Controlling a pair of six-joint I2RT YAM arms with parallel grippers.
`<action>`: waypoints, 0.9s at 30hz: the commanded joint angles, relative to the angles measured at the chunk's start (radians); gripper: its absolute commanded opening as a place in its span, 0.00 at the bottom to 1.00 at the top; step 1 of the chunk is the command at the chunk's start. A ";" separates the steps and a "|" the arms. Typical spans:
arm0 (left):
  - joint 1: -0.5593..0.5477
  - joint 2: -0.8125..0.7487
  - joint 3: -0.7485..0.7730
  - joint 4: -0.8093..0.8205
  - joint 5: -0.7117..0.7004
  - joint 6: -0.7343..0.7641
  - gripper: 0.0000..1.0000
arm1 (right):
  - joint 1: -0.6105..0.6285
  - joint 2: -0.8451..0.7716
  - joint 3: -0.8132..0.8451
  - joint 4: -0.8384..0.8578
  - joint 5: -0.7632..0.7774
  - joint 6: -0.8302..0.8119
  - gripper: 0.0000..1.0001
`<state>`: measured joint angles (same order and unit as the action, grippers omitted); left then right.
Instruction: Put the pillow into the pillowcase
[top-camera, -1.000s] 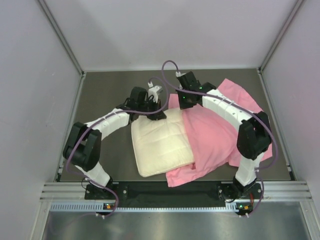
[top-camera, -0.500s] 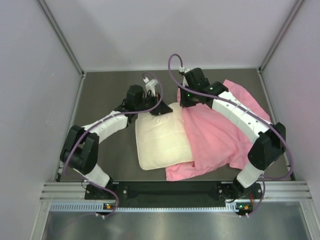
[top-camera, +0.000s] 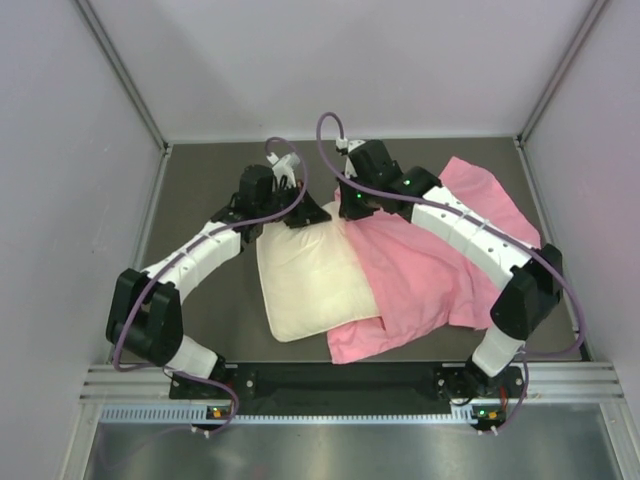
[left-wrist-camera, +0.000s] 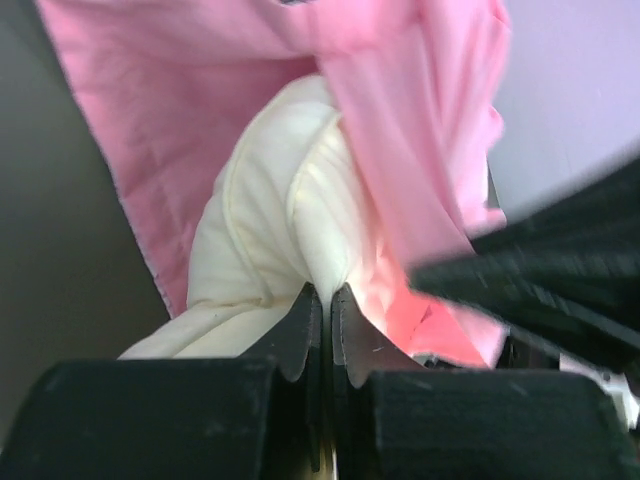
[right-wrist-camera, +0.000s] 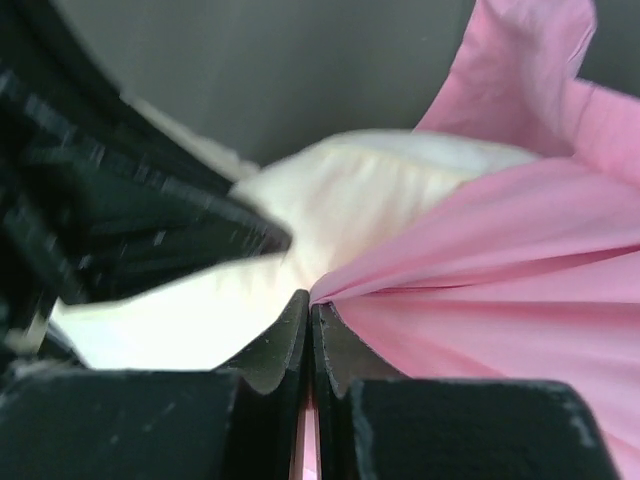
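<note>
The cream-white quilted pillow (top-camera: 305, 282) lies on the dark table, its right side under the pink pillowcase (top-camera: 440, 255). My left gripper (top-camera: 305, 215) is shut on the pillow's far edge; the left wrist view shows the jaws pinching the cream fabric (left-wrist-camera: 280, 210), with the pillowcase (left-wrist-camera: 400, 110) draped over it. My right gripper (top-camera: 345, 208) is shut on the pillowcase edge right beside the left gripper; the right wrist view shows pink fabric (right-wrist-camera: 500, 280) clamped between the jaws, with the pillow (right-wrist-camera: 330, 220) behind. The pillow's print and tag are hidden.
The dark table (top-camera: 210, 180) is closed in by pale walls on three sides, with a metal rail (top-camera: 340, 375) along the near edge. The pillowcase spreads toward the right wall. The two grippers sit almost against each other at the back middle.
Both grippers have moved up, the right one also a little left. The pillow's far end has been lifted with them, and the pillowcase edge has followed over the pillow's right side.
</note>
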<state>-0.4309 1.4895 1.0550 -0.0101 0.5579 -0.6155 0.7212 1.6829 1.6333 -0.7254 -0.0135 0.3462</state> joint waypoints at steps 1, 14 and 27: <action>0.030 -0.048 0.037 0.119 -0.059 -0.096 0.00 | 0.101 -0.055 0.053 0.076 -0.144 0.057 0.00; 0.027 -0.126 -0.004 0.136 -0.049 -0.182 0.00 | 0.087 -0.071 -0.020 0.126 -0.178 0.070 0.00; -0.066 -0.206 -0.124 0.355 0.026 -0.332 0.00 | 0.081 0.078 0.053 0.339 -0.466 0.165 0.00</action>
<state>-0.4416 1.3464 0.8898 0.0738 0.4194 -0.8421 0.7563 1.7443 1.6569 -0.6556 -0.2035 0.4301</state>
